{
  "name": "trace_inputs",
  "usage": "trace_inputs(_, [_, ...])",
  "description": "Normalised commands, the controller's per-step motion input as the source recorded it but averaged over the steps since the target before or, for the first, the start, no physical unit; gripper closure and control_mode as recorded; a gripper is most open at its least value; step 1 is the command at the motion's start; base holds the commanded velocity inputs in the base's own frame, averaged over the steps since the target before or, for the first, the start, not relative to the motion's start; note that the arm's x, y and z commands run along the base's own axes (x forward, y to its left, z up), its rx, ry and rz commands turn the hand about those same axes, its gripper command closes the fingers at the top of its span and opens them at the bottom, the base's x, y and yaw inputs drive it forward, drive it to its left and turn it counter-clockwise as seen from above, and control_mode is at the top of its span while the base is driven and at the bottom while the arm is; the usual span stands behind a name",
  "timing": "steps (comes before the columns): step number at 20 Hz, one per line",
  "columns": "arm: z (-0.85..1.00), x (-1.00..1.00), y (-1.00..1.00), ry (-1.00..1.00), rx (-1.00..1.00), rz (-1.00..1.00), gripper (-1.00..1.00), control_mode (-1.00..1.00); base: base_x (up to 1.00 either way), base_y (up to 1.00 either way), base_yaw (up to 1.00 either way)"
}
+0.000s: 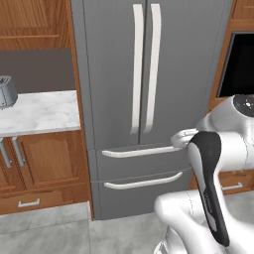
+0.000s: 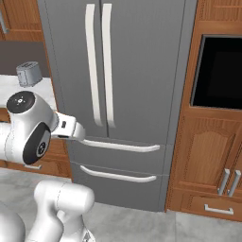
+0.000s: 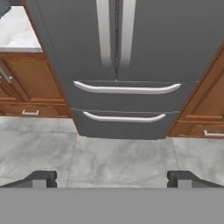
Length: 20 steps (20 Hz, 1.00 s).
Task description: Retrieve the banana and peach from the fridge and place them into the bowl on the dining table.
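The tall grey fridge (image 1: 119,74) (image 2: 142,71) (image 3: 153,43) stands straight ahead. Both upper doors are closed, with long white handles (image 1: 146,69) side by side at the middle seam. Its two lower drawers (image 3: 124,116) are closed too. My gripper (image 3: 112,178) is open, its two dark fingertips (image 3: 41,178) set wide apart with nothing between them. It hangs back from the fridge above the floor, pointing at the drawers. My arm's white wrist (image 1: 184,138) (image 2: 71,127) reaches forward at drawer-handle height. The banana, the peach, the bowl and the dining table are out of view.
A marble counter (image 1: 42,113) with a steel toaster (image 1: 6,92) (image 2: 29,73) adjoins the fridge on the left, above wooden cabinets (image 3: 30,83). A black wall oven (image 2: 220,73) in wooden cabinetry flanks the right. Grey tiled floor (image 3: 118,159) lies in front.
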Motion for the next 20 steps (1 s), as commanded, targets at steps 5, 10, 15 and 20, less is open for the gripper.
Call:
trace_inputs(5, [0.32, 0.66, 0.0, -0.12, 0.0, 0.0, -1.0, -1.0, 0.0, 0.0, 0.0])
trace_inputs(10, [0.44, 0.59, -0.01, -0.12, 0.0, 0.0, -1.0, -1.0, 0.0, 0.0, 0.0])
trace_inputs(15, [0.24, 0.42, -0.17, -0.22, 0.0, 0.0, -1.0, -1.0, 0.0, 0.0, 0.0])
trace_inputs(20, [0.07, 0.39, -0.28, -0.19, 0.0, 0.0, -1.0, -1.0, 0.0, 0.0, 0.0])
